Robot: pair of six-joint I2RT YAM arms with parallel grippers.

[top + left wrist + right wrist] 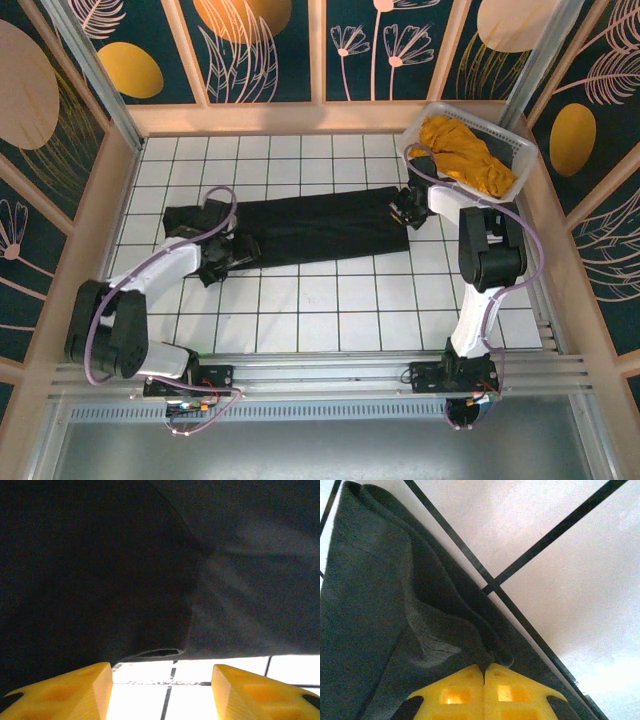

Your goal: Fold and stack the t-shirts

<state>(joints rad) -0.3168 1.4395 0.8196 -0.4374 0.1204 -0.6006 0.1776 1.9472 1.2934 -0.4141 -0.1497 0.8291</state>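
The black t-shirt (310, 225) lies on the white tiled table (330, 310) as a long flat strip running left to right. My left gripper (222, 258) sits low at the strip's left end. In the left wrist view the left gripper (161, 667) is open, bare tile between its yellow fingers (75, 690), and the black t-shirt (150, 555) lies just beyond the tips. My right gripper (408, 208) is at the strip's right end. There the right gripper (485, 666) is shut, pinching a raised fold of the black t-shirt (380, 605). The mustard-yellow t-shirt (465, 150) lies crumpled in the basket.
A white lattice basket (482, 121) stands at the back right corner, close behind my right arm. Wooden rails and patterned panels wall the table at the back and on both sides. Bare tiles (340, 320) stretch in front of the black strip.
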